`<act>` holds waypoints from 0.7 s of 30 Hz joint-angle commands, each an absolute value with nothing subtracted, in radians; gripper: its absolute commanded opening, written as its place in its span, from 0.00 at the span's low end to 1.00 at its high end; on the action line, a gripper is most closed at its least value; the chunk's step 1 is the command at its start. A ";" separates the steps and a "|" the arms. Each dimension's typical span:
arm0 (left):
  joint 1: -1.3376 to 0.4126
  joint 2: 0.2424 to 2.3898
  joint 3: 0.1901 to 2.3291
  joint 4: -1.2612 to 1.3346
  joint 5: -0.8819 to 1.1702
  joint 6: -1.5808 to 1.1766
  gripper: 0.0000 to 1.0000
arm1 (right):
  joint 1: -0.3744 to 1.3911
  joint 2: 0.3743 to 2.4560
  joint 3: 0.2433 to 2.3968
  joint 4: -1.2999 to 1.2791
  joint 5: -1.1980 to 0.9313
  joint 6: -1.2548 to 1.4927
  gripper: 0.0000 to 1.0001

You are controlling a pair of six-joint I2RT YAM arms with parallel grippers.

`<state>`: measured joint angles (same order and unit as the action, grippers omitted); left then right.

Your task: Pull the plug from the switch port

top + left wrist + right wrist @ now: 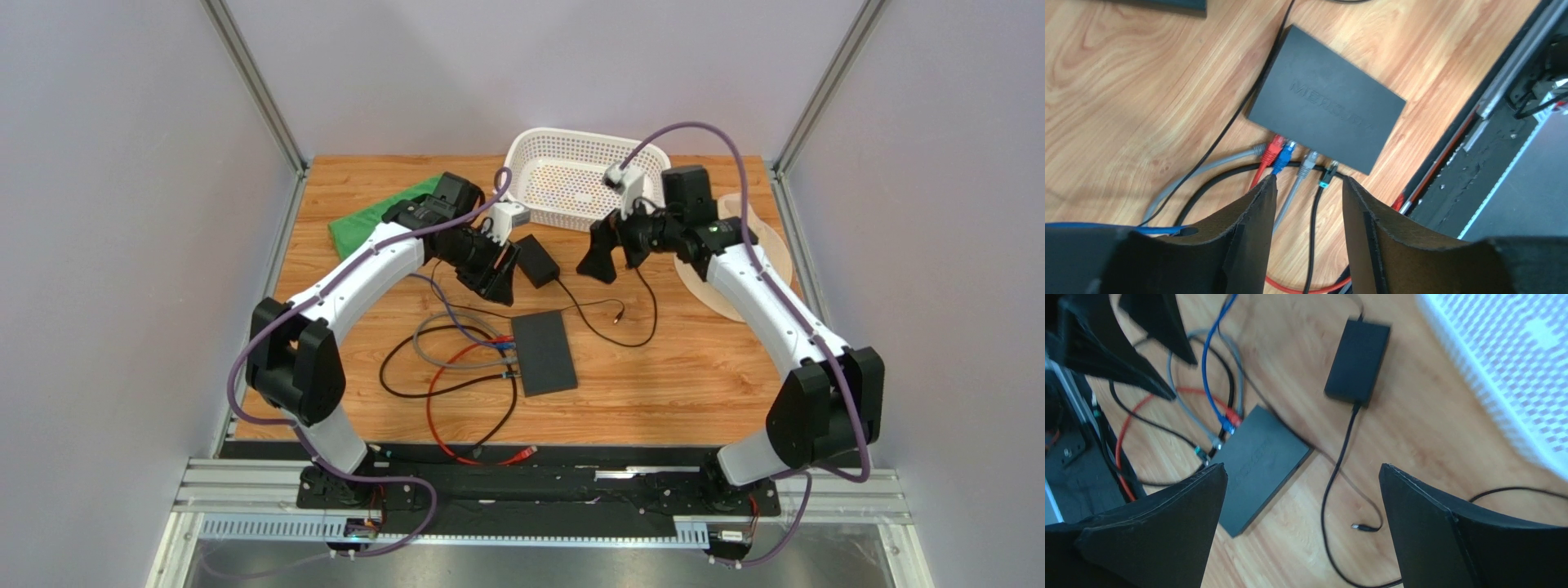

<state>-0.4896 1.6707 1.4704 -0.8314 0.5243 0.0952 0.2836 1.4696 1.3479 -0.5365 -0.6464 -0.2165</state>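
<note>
Nearest the arm bases, a red cable [432, 410] loops over the front of the counter [687, 368]. Just beyond it the switch [543, 352] lies flat near the middle, with its socket edge facing left. Along that edge sit a red plug [1275, 144], a blue plug [1285, 154], a grey plug [1309, 162] and a black plug [1330, 170]. They look seated, though the wrist view is too soft to be sure of each.

The left fingers [1257, 214] hang above these plugs, spread apart and touching nothing. Farther back and to the right, the right fingers [1186, 508] hover over the counter, wide apart and empty. A power brick [536, 260] lies between the two arms' tips, and the loose end of its thin cord [617, 315] rests right of the switch.

At the far edge stand a white basket [586, 137] and, to the left, a green cloth [368, 223].
</note>
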 commanded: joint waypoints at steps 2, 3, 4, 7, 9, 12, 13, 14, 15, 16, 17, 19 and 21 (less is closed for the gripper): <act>-0.445 1.698 1.545 -0.940 0.419 0.224 0.89 | 0.389 1.454 1.223 -0.525 -0.614 -0.315 1.00; -0.427 1.709 1.583 -0.977 0.404 0.251 0.90 | 0.415 1.459 1.209 -0.473 -0.603 -0.292 1.00; -0.411 1.716 1.603 -0.988 0.391 0.276 0.90 | 0.426 1.468 1.198 -0.448 -0.594 -0.264 1.00; -0.332 1.735 1.654 -0.976 0.472 0.230 0.89 | 0.462 1.540 1.219 -0.436 -0.635 -0.209 0.93; -0.267 1.735 1.623 -0.916 0.541 0.192 0.87 | 0.512 1.583 1.270 -0.483 -0.631 -0.250 0.90; -0.215 1.721 1.536 -0.818 0.630 0.107 0.85 | 0.563 1.644 1.327 -0.550 -0.575 -0.299 0.90; -0.212 1.717 1.508 -0.789 0.640 0.088 0.84 | 0.564 1.655 1.328 -0.557 -0.574 -0.326 0.89; -0.212 1.710 1.482 -0.758 0.637 0.074 0.83 | 0.566 1.676 1.327 -0.561 -0.552 -0.330 0.88; -0.212 1.709 1.444 -0.714 0.643 0.058 0.82 | 0.568 1.690 1.327 -0.575 -0.545 -0.334 0.88; -0.212 1.710 1.433 -0.698 0.650 0.022 0.82 | 0.566 1.704 1.334 -0.589 -0.545 -0.353 0.86; -0.212 1.707 1.422 -0.683 0.667 0.005 0.80 | 0.566 1.724 1.336 -0.603 -0.555 -0.357 0.84; -0.212 1.695 1.378 -0.626 0.690 -0.060 0.79 | 0.569 1.727 1.327 -0.615 -0.563 -0.359 0.80; -0.210 1.660 1.312 -0.576 0.674 -0.063 0.79 | 0.577 1.738 1.322 -0.626 -0.590 -0.359 0.73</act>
<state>-0.2039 1.7386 1.3808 -0.7300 0.6167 0.0246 0.5747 1.7256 1.2942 -0.5907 -0.5732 -0.3187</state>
